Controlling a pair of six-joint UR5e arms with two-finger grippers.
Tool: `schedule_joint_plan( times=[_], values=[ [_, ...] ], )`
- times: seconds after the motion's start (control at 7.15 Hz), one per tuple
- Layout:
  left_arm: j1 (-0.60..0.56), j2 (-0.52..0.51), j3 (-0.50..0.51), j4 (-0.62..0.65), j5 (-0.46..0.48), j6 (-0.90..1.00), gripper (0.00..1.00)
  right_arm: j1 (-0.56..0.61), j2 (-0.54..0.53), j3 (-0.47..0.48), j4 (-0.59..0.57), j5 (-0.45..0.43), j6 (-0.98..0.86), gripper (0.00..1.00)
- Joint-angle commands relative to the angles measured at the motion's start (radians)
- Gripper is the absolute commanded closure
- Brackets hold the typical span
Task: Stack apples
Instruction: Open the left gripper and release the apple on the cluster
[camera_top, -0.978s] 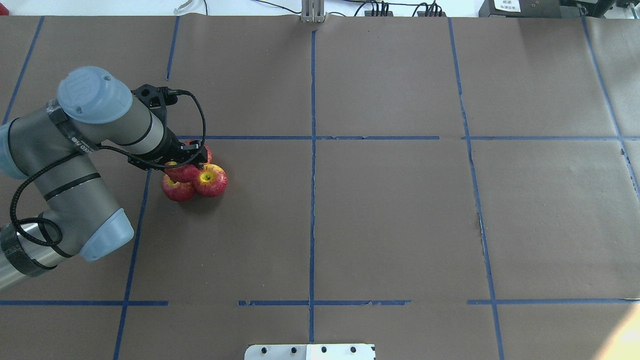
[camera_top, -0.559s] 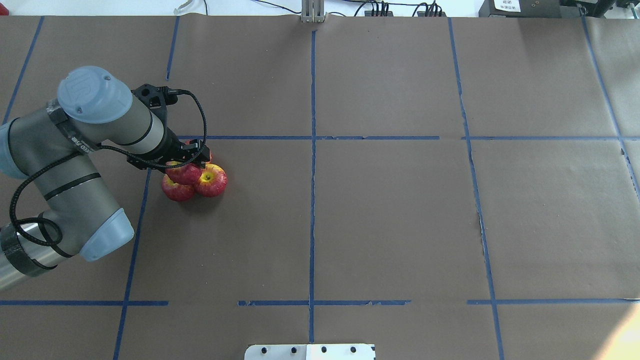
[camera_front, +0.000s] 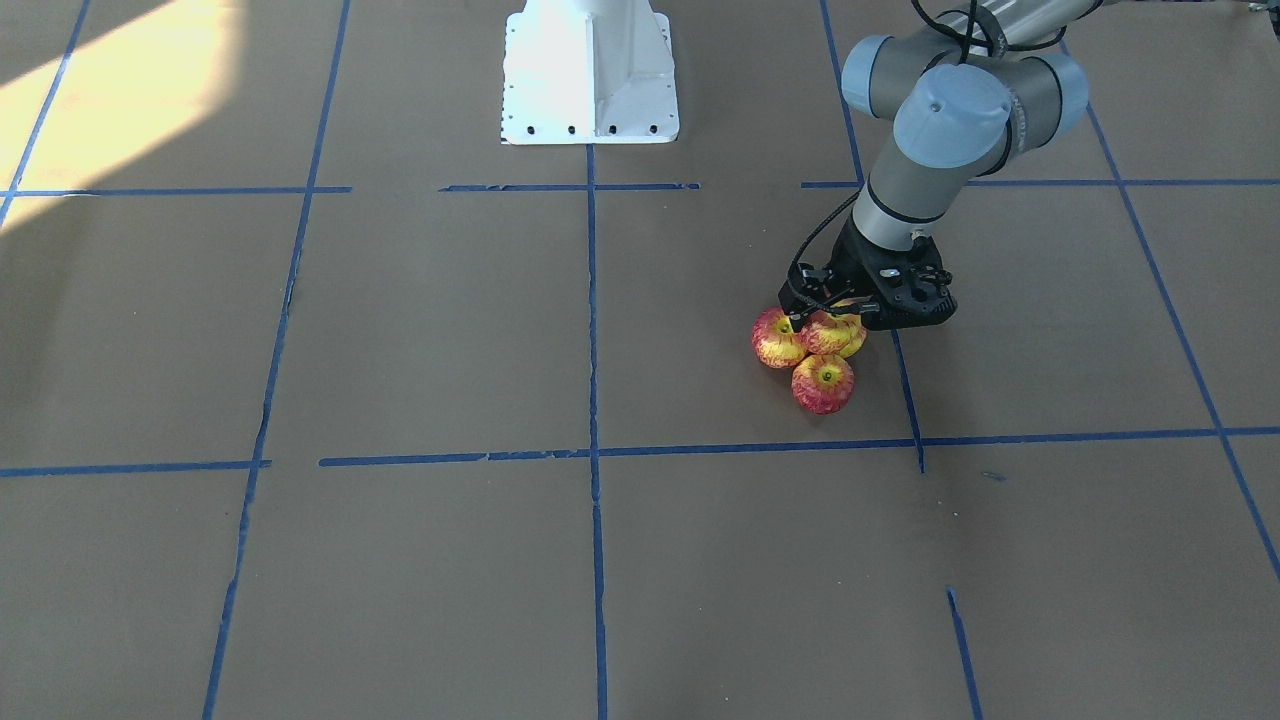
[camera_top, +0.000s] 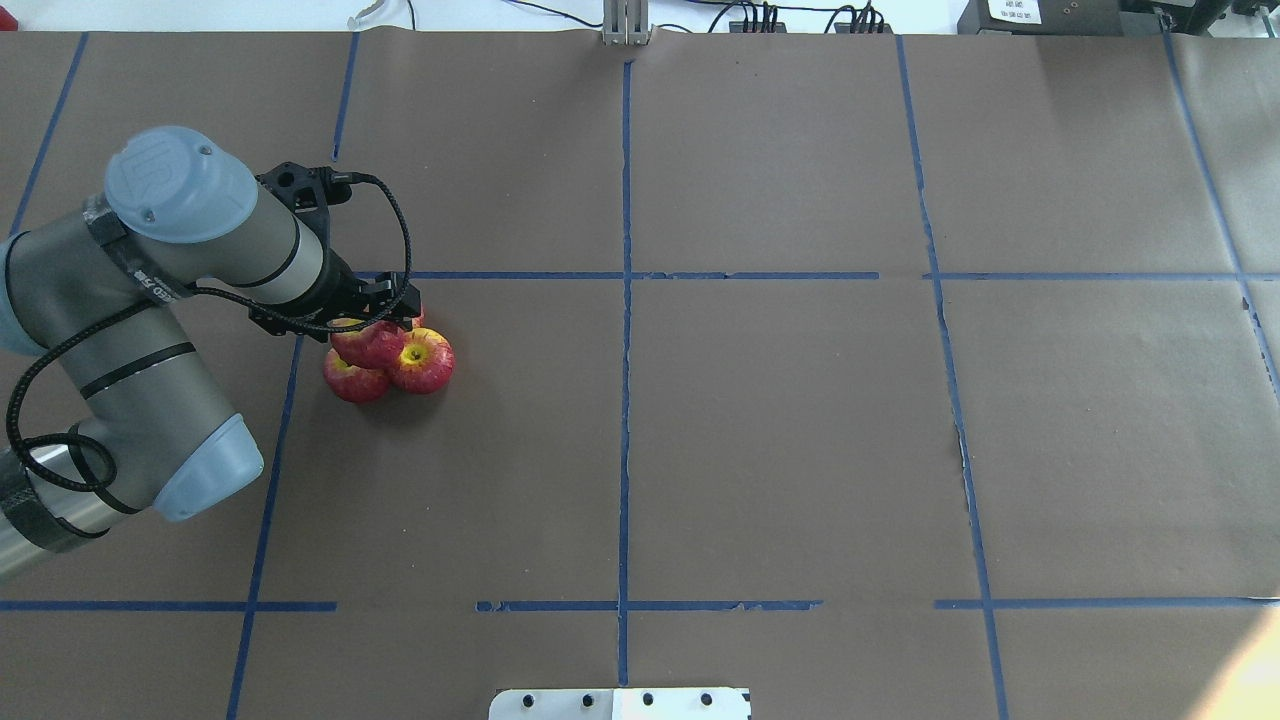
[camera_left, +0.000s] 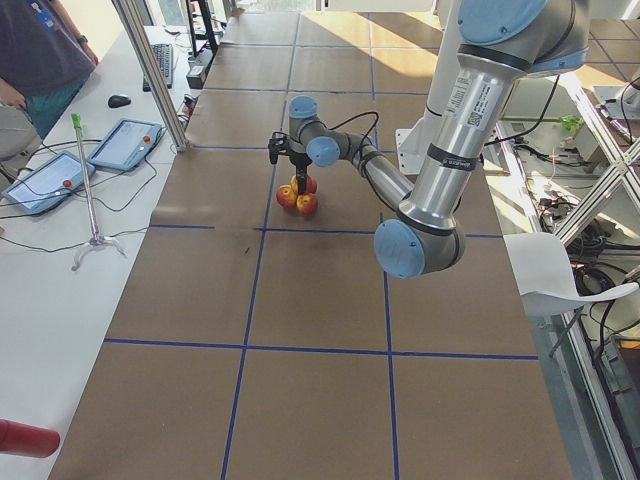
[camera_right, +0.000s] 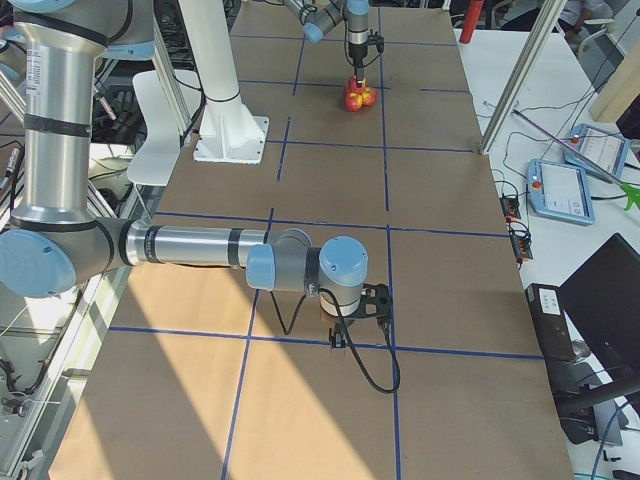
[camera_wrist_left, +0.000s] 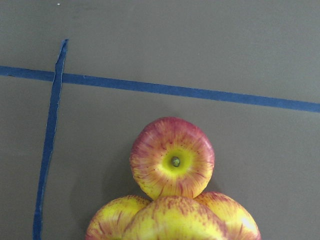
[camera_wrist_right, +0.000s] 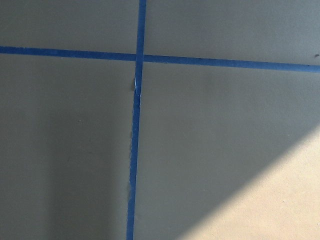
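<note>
The four apples (camera_top: 428, 365) are bunched in one tight cluster on the robot's left half of the desk (camera_top: 780, 430). They lie in the corner of a square marked by blue tape (camera_top: 624, 420), just on the robot's side of a cross line and just beside a lengthwise one. Three of them rest on the brown paper, touching one another in a triangle, and the top apple (camera_top: 368, 345) sits on them over the hollow in the middle. The left wrist view looks straight down on this: one base apple shows whole, dimple up, and the other two peep out at the lower edge on either side of the top apple. The left gripper (camera_front: 822, 312) hangs directly above the top apple, pointing down, its black jaws right at the fruit's crown. Whether they clasp it or stand apart from it cannot be told, since the gripper body hides the tips. The right gripper (camera_right: 360, 318) is well apart from the apples, some way above the paper near a tape crossing at the robot's right end of the desk. It appears only in the side view, so the state of its jaws cannot be told either.
</note>
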Motion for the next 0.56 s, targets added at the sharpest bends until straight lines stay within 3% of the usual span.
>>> schedule_joint_plan(
  times=[0.0, 0.42],
  values=[
    [-0.046, 0.0, -0.032, 0.02, 0.0, 0.005, 0.0, 0.0, 0.0, 0.0, 0.0, 0.0, 0.0, 0.0],
    [-0.158, 0.003, -0.086, 0.081, -0.008, 0.147, 0.0, 0.0, 0.0, 0.0, 0.0, 0.0, 0.001, 0.0]
  ],
)
